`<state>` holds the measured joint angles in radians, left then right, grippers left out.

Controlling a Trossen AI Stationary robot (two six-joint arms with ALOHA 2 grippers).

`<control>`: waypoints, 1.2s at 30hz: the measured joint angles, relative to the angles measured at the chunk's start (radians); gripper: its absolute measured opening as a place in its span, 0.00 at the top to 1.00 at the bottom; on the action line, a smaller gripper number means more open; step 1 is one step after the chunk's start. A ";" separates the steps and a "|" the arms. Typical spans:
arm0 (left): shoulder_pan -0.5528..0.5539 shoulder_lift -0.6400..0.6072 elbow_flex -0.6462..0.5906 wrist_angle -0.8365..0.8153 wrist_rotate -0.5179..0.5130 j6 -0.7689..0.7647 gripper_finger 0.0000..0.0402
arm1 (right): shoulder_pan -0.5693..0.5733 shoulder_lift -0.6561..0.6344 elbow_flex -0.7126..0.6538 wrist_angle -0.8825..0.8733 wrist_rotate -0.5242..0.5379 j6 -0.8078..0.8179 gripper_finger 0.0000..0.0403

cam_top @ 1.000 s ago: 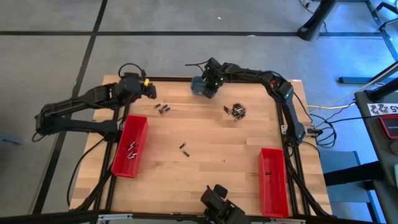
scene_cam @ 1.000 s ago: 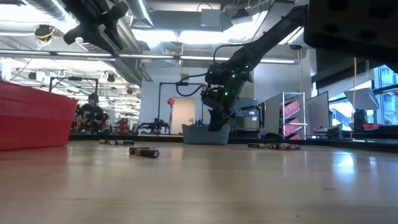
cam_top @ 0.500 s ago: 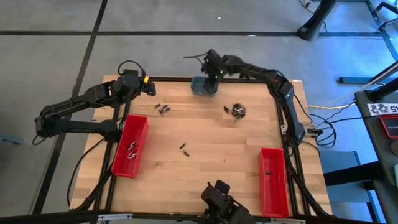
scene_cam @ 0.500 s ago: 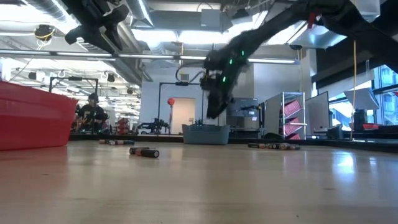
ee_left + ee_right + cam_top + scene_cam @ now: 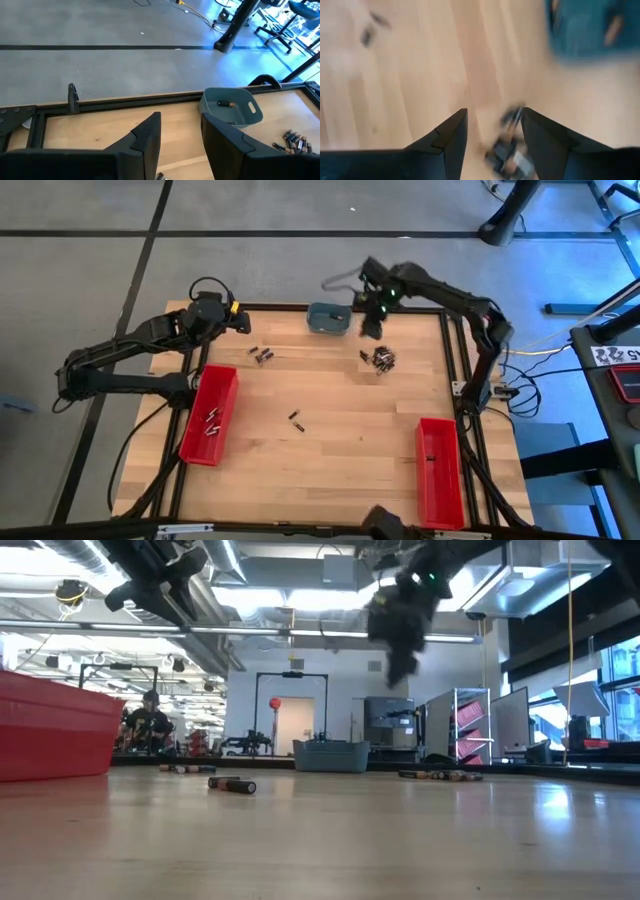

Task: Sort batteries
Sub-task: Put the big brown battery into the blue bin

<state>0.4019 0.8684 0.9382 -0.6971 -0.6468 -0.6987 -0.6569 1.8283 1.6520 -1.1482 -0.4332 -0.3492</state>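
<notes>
Batteries (image 5: 381,359) below right end effector (image 5: 370,328)

Right claw (image 5: 492,131) fingers apart and empty, blurred battery pile (image 5: 512,150) on wooden table (image 5: 420,75), grey-blue dish (image 5: 590,30) beyond

Two long red bins lie on the desk: one (image 5: 209,414) by the left edge, one (image 5: 438,472) near the right edge at the front. One grey-blue dish (image 5: 328,318) sits at the back edge, with at least two batteries inside it. The left bin holds about three batteries (image 5: 213,422). Loose on the desk are three groups: a heap (image 5: 381,358) near the dish, too tightly packed to count; about three (image 5: 261,354) towards the back left corner; and two (image 5: 296,420) near the middle. Two arms reach over the desk, each with one gripper.
</notes>
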 joint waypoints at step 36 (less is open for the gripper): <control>-0.001 0.000 0.000 -0.002 0.045 -0.008 0.68 | 0.101 -0.074 -0.666 0.450 0.138 1.007 0.53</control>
<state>0.4011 0.8684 0.9382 -0.6987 -0.6017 -0.7067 -0.5556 1.7547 0.9855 -0.6982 -0.2953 0.6582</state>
